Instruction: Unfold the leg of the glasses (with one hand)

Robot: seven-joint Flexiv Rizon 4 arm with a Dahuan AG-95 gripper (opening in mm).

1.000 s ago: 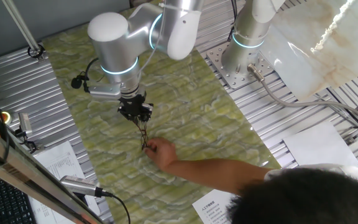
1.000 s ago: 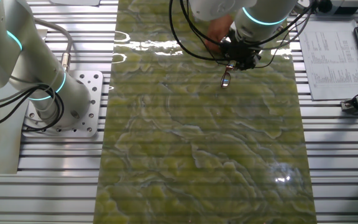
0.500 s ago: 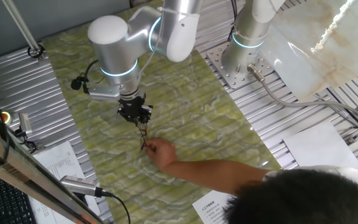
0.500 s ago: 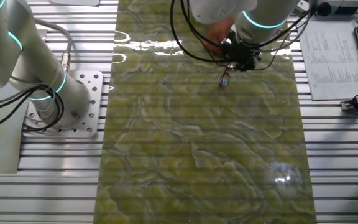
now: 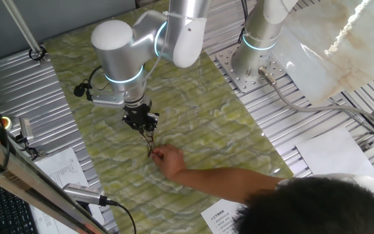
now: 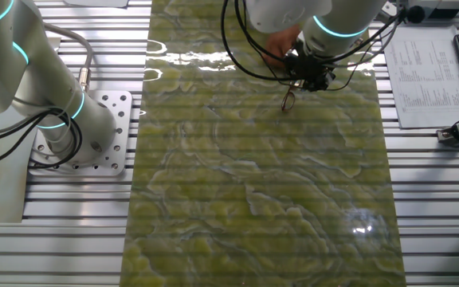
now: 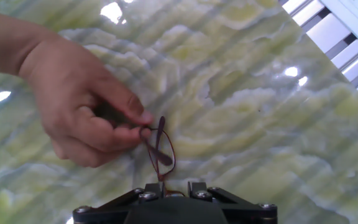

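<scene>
Glasses (image 5: 150, 144) front and centre in the one fixed view, a thin dark wire shape strung between the claw (image 5: 144, 123) above and a person's hand (image 5: 167, 158) below, held up over the green marbled counter (image 5: 200, 130). At this range the frame is only a dark squiggle, so leg position is anyone's guess here.

Over to the other fixed view: the claw (image 6: 303, 73) sits near the far end of the counter (image 6: 253, 183), and the glasses (image 6: 288, 99) dangle just under it as a small reddish loop. The person's hand (image 6: 276, 41) peeks out behind the cables.

Now the hand view, and this is the clear one. Reddish-brown wire rim, clear lens, the glasses (image 7: 160, 148) standing nearly edge-on. Their near end runs down into the narrow gap of the claw (image 7: 171, 188), whose jaws look pressed in on the frame. The person's hand (image 7: 82, 106) pinches the far end between thumb and fingertips. I'd call the job mid-way at best: frame gripped at both ends, no leg clearly swung out yet.
</scene>
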